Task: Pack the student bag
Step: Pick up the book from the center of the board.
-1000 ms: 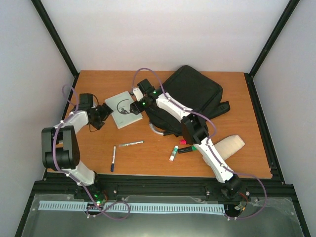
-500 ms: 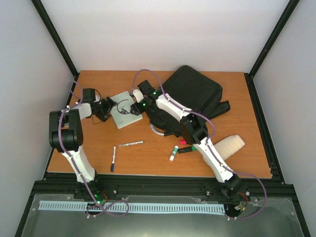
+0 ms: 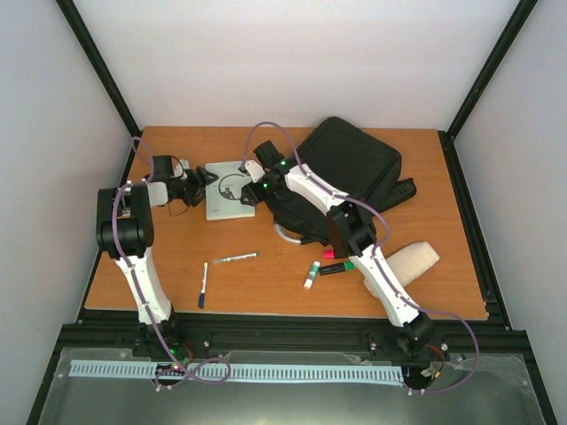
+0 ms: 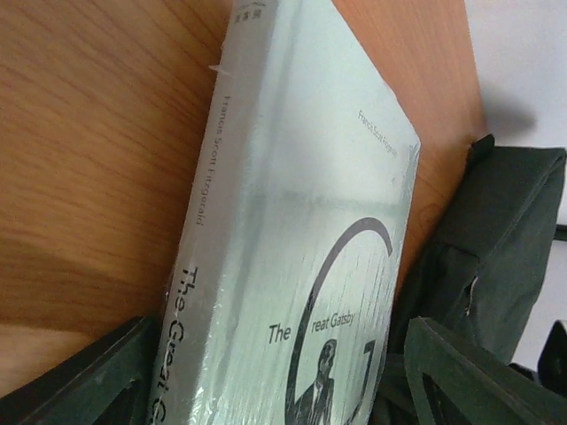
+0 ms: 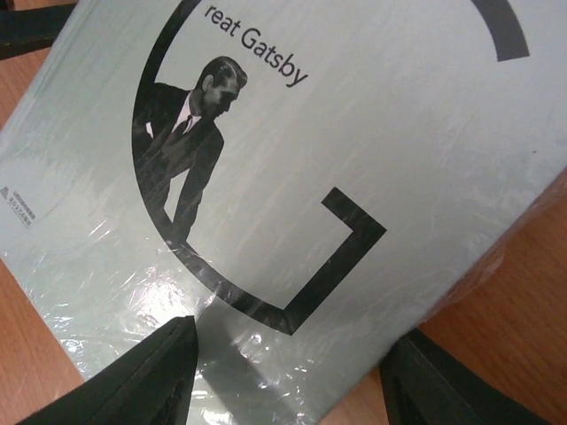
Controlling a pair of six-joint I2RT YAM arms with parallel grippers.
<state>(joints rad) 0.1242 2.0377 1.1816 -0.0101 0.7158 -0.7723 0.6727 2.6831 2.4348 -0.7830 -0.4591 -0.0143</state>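
Note:
The student bag (image 3: 347, 166), a large black backpack, lies at the back right of the table; it also shows in the left wrist view (image 4: 500, 239). A pale grey-green book, "The Great Gatsby" (image 3: 227, 193), lies flat to its left. My left gripper (image 3: 203, 179) is open at the book's left edge. In the left wrist view (image 4: 283, 363) the book (image 4: 301, 204) lies between its fingers (image 4: 84, 381). My right gripper (image 3: 252, 191) is open at the book's right edge. In the right wrist view (image 5: 292, 354) one finger hovers over the cover (image 5: 354, 106) and the other is beside it.
Two pens (image 3: 234, 258) (image 3: 203, 285), a white glue stick (image 3: 310, 276) and a dark highlighter (image 3: 333, 266) lie on the front half of the wooden table (image 3: 177, 146). A beige ribbed pouch (image 3: 413, 260) lies at the right, beside the right arm.
The left arm swung back and its gripper moved right to the book's left edge. The book turned squarer and shifted slightly right. The right gripper stayed at the book's right edge.

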